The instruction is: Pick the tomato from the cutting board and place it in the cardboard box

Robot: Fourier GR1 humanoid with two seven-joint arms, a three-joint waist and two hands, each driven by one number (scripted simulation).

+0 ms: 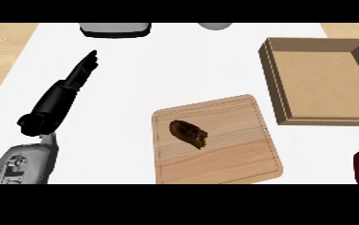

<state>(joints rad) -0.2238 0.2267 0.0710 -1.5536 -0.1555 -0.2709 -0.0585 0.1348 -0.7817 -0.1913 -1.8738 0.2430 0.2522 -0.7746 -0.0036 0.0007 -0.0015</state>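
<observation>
Left robot hand (64,92) rests straight-fingered, apart from the dark tomato (189,133) on the cutting board (238,157).

A dark brown tomato (189,134) lies on the cutting board (231,157), beside the cardboard box (280,86).

Tomato (189,134) on cutting board (231,153), cardboard box (316,84) behind-right, left robot hand (70,89) far left.

No legible text, label, brand, number or sign on anything here.
</observation>
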